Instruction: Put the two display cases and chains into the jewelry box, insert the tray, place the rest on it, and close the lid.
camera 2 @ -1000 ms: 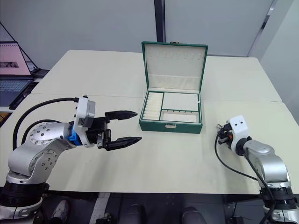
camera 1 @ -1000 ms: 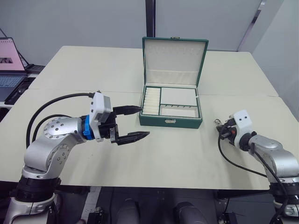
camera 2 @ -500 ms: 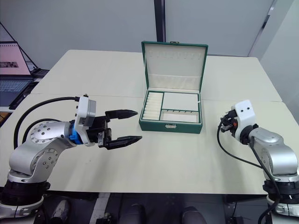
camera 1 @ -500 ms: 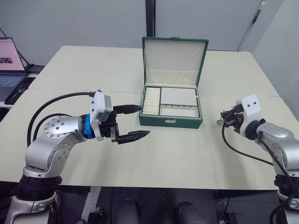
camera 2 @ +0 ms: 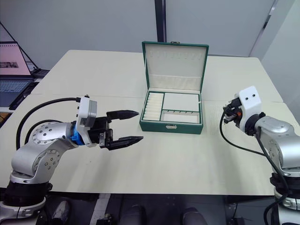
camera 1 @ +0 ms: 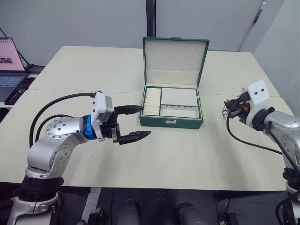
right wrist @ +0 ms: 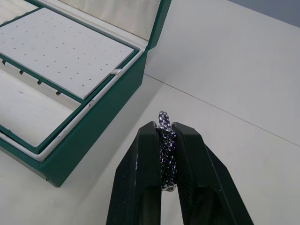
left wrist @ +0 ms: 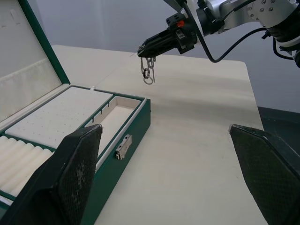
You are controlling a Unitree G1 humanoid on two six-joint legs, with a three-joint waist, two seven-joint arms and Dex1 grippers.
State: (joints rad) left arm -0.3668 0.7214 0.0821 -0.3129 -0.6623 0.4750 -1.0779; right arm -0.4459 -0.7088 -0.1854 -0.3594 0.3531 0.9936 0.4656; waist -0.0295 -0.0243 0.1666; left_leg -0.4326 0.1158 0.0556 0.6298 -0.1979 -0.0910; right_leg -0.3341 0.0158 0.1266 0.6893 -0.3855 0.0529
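Right now I am seeing the right gripper (right wrist: 167, 140) pinching a silver chain (left wrist: 148, 72) at the right of the frame, beside the jewelry box (camera 1: 171, 122). Its lid (camera 1: 175, 60) is standing open at centre, with the tray (camera 1: 171, 103) seated inside. My left gripper (camera 1: 132, 123) is hovering spread wide at left centre.

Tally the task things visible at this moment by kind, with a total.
Jewelry box with its lid up: 1
Tray seated in the box: 1
Chain hanging from the shut right pincer: 1
Total: 3
The left pincer is open and holds nothing.
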